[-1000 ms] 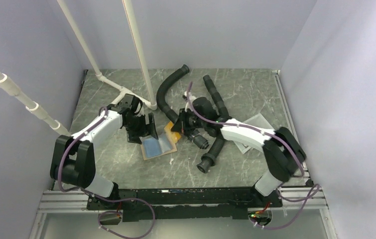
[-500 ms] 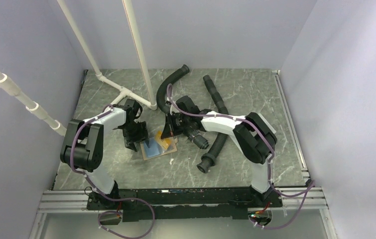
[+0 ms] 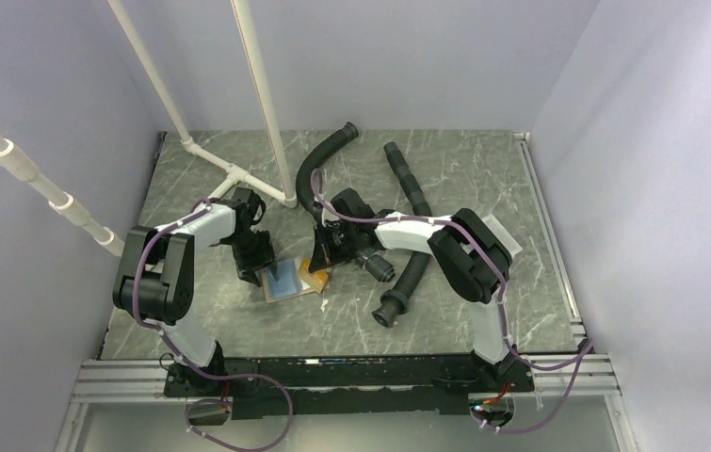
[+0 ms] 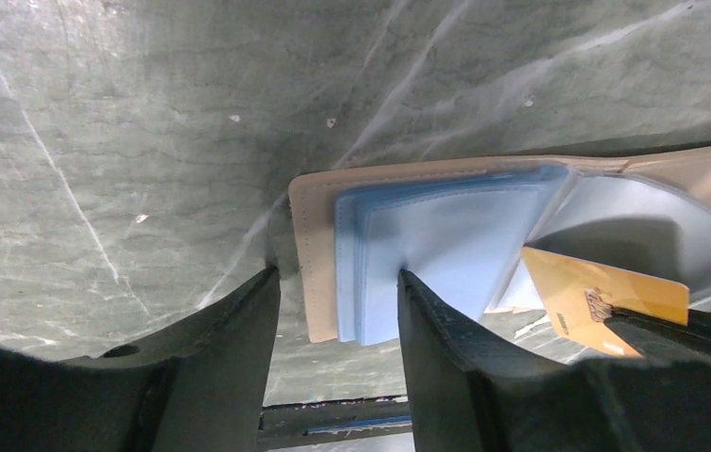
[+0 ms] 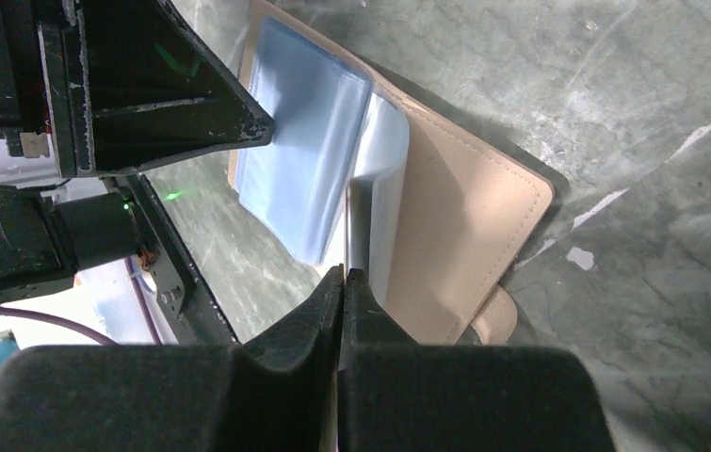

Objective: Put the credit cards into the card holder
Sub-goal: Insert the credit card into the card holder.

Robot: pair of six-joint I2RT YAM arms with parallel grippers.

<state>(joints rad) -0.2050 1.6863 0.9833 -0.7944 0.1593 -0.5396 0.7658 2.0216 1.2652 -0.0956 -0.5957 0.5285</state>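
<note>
- Card holder [image 3: 290, 280]: lies opened flat on the tabletop, tan cover down, with blue sleeves [image 4: 436, 245] and a clear sleeve [image 4: 634, 221] fanned upward.
- Left gripper [image 4: 337, 278]: stands at the holder's left edge. Its jaws are spread, with the tan rim and the ends of the blue sleeves between them. One fingertip [image 5: 257, 130] touches the blue stack.
- Right gripper [image 5: 344, 273]: stands over the holder's right half. Its jaws are pressed together, pinching an orange-yellow credit card [image 4: 605, 292] by one end.
- The card's free end points into the holder, just beside the lifted clear sleeve. It is not yet inside any pocket.
- Step in hand, as judged: feed this card into a sleeve.
- Procedure: pin the blue stack with the left fingers so the holder cannot slide.
- Procedure: line the card's leading edge up with the sleeve mouth, keep it level, and push along the sleeve's length.
- Release only once most of the card is seated.
- Caution: a skewed corner is likely to catch the thin plastic and buckle it.
- The snap tab [image 5: 488, 325] sticks out at the holder's right edge; keep the card clear of it.
- Surface: a dark green, marble-patterned table [image 3: 483, 169], smooth, so the holder probably slips easily.
- Surroundings: black ribbed hoses [image 3: 408, 273] lie right of the holder, white pipes [image 3: 257, 94] stand behind it, and pale walls [image 3: 408, 56] enclose the cell.
</note>
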